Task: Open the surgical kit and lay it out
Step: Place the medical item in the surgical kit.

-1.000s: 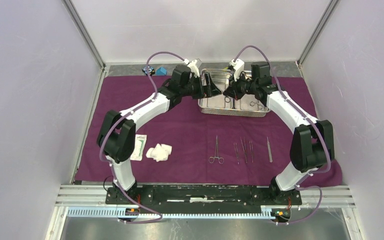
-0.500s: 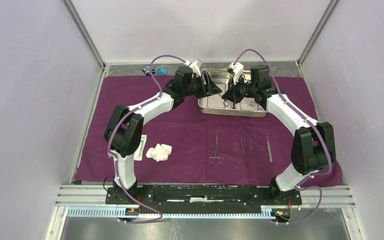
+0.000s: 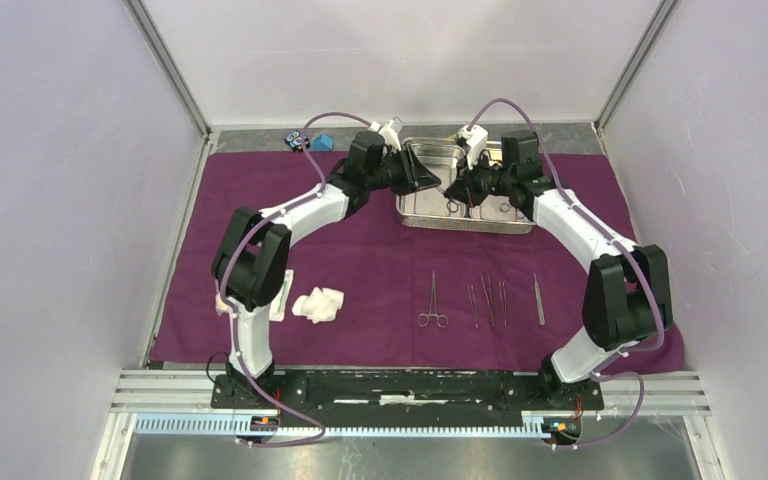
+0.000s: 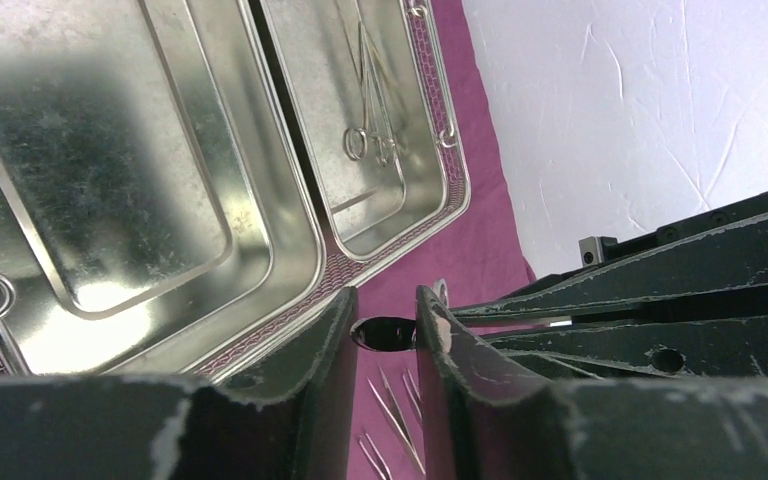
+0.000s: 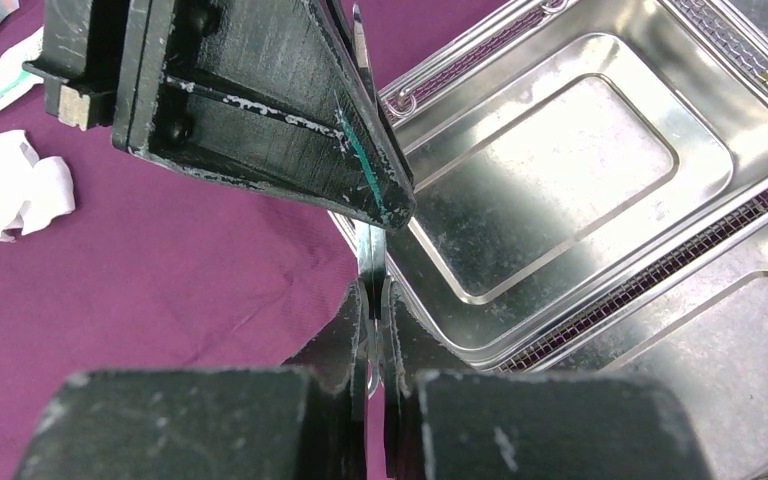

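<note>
The left hand [image 4: 385, 312] closes from wide to a slim gap at the clamp [image 5: 370, 255], which the right hand [image 5: 372, 298] pinches over the tray [image 3: 465, 226]. It looks like a handover, but I can't tell if the left has it yet.

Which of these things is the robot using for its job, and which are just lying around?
For the job: purple cloth, steel tray, leftover clamp in it, laid-out clamp, tweezers, gauze wad, white packet, steel tool pinched in the right claw.

Just lying about: small blue and black blocks past the cloth's far-left corner.
</note>
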Controlling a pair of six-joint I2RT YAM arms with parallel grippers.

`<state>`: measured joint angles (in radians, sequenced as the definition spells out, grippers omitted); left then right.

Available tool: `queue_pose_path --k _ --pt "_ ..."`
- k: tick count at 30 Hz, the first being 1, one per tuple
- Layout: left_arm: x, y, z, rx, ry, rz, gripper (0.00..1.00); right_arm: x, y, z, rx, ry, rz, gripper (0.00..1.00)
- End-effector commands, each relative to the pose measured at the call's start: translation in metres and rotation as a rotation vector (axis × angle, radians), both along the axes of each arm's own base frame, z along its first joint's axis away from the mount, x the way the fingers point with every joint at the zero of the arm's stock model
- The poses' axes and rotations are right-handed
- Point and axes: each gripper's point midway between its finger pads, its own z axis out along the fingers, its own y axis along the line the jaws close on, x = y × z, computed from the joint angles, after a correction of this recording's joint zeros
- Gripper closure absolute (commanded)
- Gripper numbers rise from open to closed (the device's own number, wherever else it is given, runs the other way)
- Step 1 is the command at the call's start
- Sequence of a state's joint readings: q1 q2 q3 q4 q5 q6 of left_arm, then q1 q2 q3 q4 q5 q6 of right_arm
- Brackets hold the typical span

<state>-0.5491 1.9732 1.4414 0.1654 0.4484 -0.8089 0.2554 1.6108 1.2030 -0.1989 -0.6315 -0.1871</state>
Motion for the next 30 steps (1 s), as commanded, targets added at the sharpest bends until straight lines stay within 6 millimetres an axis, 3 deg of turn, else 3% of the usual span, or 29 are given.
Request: queue_pose_path --k 1,6,9,13,17,23,30 --pt "0.007 -0.009 0.025 -0.065 -0.056 -0.025 0.71 -0.002 0.004 0.018 0.020 -0.057 0.014 1.00" --pt "0.004 -0.010 0.026 -0.055 -0.088 -0.060 0.86 -0.004 0.003 0.018 0.009 -0.067 0.031 1.00" --pt "0.000 -0.010 0.032 -0.045 -0.134 -0.094 0.97 -0.010 0.005 0.020 0.006 -0.074 0.066 0.90" --pt "-0.008 -0.005 0.040 -0.004 -0.225 -0.159 0.98 -0.014 0.003 0.026 -0.017 -0.098 0.090 0.65" --pt "-0.023 0.005 0.046 0.057 -0.343 -0.244 0.98 -0.025 0.004 0.033 -0.041 -0.119 0.169 0.49" --pt "-0.067 0.019 0.062 0.112 -0.606 -0.460 0.98 -0.058 0.013 0.028 -0.018 -0.107 0.359 0.40" --pt "-0.108 0.026 0.072 0.076 -0.699 -0.637 0.98 -0.094 0.037 0.024 0.071 -0.093 0.526 0.38"
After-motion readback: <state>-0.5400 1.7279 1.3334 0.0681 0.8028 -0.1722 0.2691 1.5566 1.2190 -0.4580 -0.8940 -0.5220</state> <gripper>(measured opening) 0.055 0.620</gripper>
